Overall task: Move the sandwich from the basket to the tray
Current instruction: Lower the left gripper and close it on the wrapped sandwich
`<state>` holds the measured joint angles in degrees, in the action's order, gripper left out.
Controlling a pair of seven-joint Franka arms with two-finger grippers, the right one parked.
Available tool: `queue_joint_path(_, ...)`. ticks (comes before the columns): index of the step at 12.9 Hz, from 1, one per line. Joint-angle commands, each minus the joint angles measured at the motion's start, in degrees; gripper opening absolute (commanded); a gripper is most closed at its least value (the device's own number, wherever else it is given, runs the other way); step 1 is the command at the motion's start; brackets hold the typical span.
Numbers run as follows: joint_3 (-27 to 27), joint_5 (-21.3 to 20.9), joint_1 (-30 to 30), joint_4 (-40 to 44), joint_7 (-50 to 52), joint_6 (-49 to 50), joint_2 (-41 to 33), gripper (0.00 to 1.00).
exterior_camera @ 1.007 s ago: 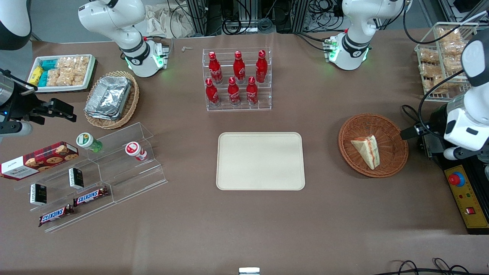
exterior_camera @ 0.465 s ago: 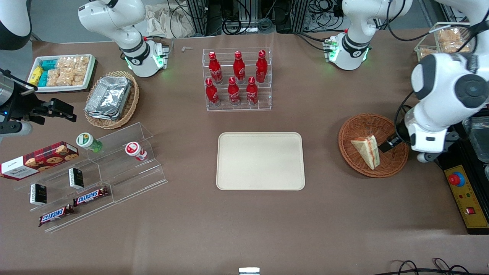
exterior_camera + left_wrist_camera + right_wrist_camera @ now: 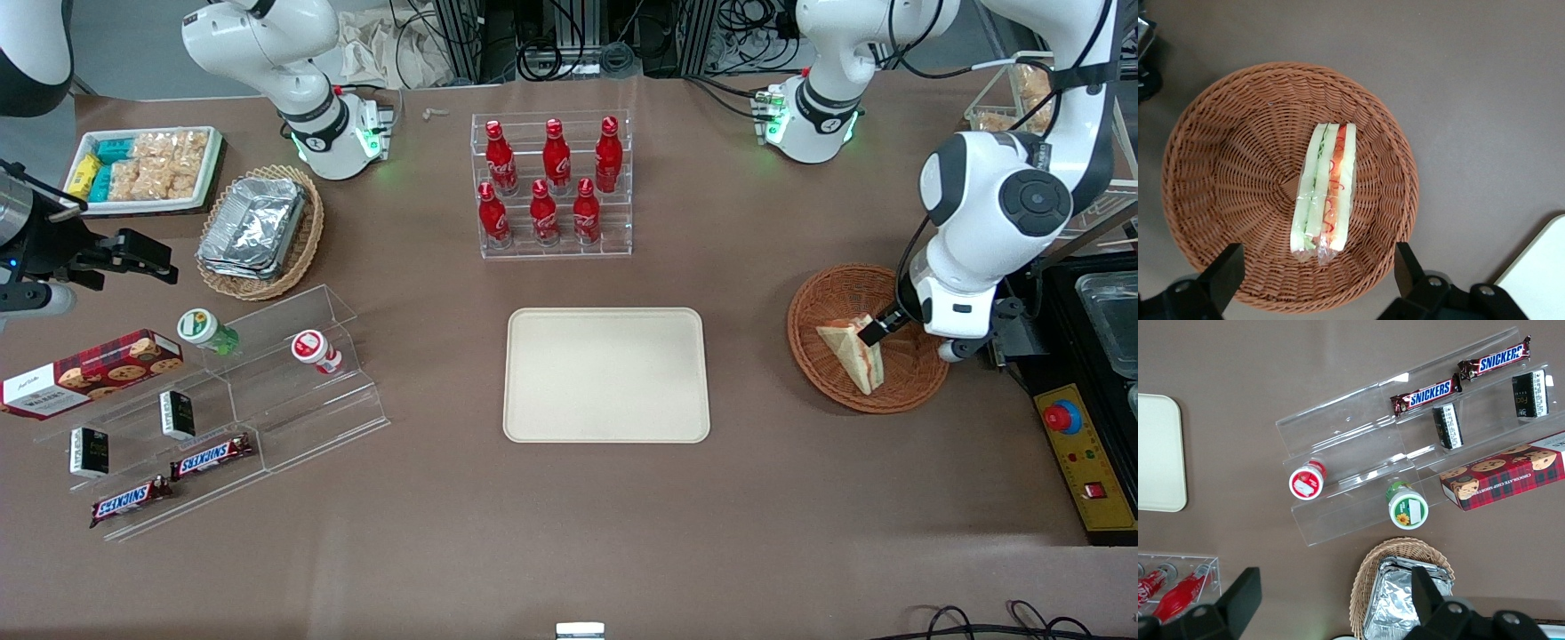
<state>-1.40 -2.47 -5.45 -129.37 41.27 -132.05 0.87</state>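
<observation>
Your pincer hung over the basket, fingers spread wide apart and holding nothing. The sandwich lay in the basket on its side, striped cut edge facing up at the wrist camera, between the two fingertips but below them. The tray sat on the desk beside the basket, toward the parked arm's end.

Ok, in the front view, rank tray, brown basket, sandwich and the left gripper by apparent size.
1. tray
2. basket
3. sandwich
4. gripper, mostly hidden under the wrist and over the basket; it is nearer the camera, so its rank is unsure.
</observation>
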Motion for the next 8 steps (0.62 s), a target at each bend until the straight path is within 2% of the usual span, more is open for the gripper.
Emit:
queue_joint_path(1,0.08,-1.13,-0.18,-7.19,1.26,-8.11,-2.19,1.00)
queue_joint_path(5,0.08,-1.13,-0.18,-10.63,1.09,-14.27,-0.69,1.00)
queue_joint_path(8,0.08,-1.04,-0.09,-14.41,0.83,-22.69,2.11,1.00)
